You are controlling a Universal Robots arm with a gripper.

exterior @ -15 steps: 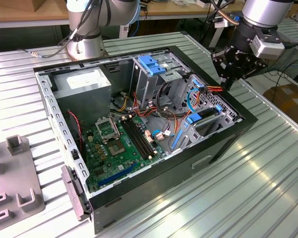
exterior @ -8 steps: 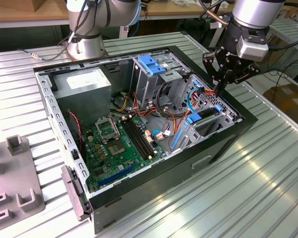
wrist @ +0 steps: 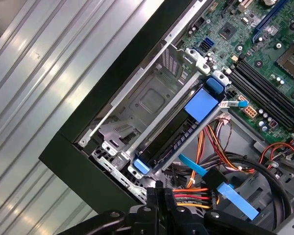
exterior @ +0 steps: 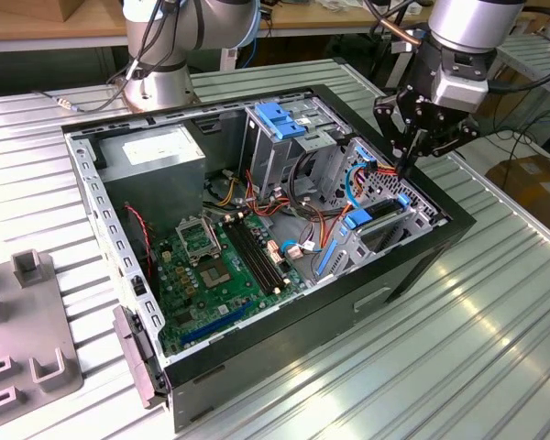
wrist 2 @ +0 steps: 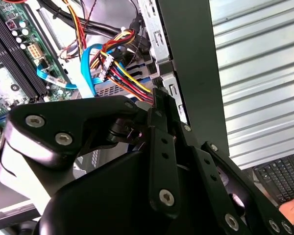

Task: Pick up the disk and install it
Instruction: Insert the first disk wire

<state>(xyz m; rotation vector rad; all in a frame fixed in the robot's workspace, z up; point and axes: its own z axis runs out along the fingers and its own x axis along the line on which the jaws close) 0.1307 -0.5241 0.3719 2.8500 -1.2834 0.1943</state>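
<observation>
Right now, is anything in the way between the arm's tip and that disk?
Nothing solid, it seems. The end effector hangs beside the disk in its bay; coloured cables run close beside it.

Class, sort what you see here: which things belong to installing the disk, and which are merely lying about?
Belonging to the job:
- disk, sitting in its bay
- gripper, poised near that bay
- computer case

Lying about:
- power-supply box
- grey fixture, at the exterior view's left
- keyboard
</observation>
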